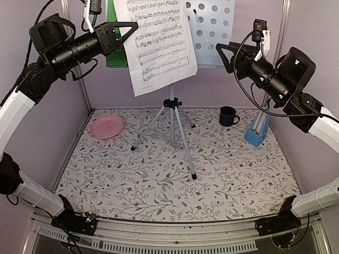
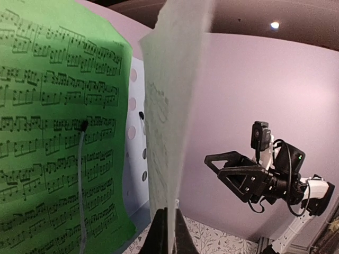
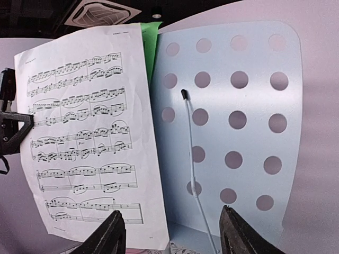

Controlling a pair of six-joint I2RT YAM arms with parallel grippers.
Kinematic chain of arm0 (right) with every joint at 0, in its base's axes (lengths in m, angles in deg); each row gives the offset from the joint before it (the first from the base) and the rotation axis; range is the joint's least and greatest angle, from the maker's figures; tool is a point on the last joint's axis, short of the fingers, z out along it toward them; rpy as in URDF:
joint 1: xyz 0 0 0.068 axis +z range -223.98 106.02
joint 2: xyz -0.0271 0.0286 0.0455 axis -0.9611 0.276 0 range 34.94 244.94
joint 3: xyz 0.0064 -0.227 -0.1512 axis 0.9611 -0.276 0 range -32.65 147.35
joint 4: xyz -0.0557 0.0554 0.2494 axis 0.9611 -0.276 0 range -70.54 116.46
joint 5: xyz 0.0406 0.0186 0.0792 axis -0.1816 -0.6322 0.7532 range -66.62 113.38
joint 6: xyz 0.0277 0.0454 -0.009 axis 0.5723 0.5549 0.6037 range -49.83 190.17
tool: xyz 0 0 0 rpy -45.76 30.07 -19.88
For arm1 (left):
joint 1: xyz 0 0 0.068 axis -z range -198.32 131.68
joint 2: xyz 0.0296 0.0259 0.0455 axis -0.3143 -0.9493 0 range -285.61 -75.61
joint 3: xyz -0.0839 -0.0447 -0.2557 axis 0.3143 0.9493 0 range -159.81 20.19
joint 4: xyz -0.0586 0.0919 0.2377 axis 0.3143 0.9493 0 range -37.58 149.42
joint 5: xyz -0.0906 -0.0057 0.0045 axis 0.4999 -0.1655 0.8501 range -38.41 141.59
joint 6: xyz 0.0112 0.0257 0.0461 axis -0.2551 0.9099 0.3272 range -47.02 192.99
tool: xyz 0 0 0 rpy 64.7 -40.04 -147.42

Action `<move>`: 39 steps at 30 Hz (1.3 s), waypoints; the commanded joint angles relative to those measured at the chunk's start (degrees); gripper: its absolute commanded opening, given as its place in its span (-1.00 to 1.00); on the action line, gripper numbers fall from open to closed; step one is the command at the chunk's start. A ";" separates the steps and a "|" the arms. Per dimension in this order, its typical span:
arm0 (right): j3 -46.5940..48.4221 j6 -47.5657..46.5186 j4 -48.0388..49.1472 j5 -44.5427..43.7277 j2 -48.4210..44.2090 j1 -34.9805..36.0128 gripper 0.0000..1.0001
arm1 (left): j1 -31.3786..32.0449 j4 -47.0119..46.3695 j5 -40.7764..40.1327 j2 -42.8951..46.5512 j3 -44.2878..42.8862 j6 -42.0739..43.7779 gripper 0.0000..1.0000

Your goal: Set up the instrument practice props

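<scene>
The pale grey perforated music stand (image 1: 214, 24) stands on its silver tripod (image 1: 172, 124) in the middle of the table. A white sheet-music page (image 1: 159, 45) hangs in front of the stand's left half, and my left gripper (image 1: 133, 25) is shut on its left edge. In the left wrist view the page (image 2: 169, 106) runs edge-on up from between the closed fingers (image 2: 159, 235). A green page (image 2: 53, 132) rests on the stand behind a wire holder. My right gripper (image 3: 172, 235) is open and empty, facing the bare perforated panel (image 3: 249, 106). The light-blue metronome (image 1: 258, 131) stands at the right.
A dark blue mug (image 1: 229, 116) sits right of the tripod, next to the metronome. A pink plate (image 1: 107, 127) lies at the back left. A thin wire page holder (image 3: 192, 148) crosses the panel ahead of my right gripper. Enclosure walls close in both sides.
</scene>
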 commanded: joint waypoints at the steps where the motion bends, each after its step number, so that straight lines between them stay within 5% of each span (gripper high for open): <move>1: 6.78 -5.32 -0.69 -7.15 4.34 -0.10 0.23 | -0.97 2.99 -4.31 -2.36 -8.40 -0.74 -1.00; 9: 20.66 -8.69 -5.12 -8.62 15.43 -0.13 0.22 | -1.27 7.89 -4.42 -8.53 -19.75 0.55 -1.00; 19: 29.81 -11.66 -6.63 -10.51 23.22 -0.12 0.07 | -1.48 7.40 -3.51 -11.20 -21.89 2.56 -1.00; 30: 30.50 -13.19 -4.21 -11.19 24.39 -0.16 -0.98 | -1.59 7.06 -5.57 -12.62 -23.85 4.69 -1.00; 39: 24.32 -13.86 2.77 -8.89 21.89 -0.17 -1.00 | -1.68 8.92 -6.89 -15.47 -27.71 5.71 -1.00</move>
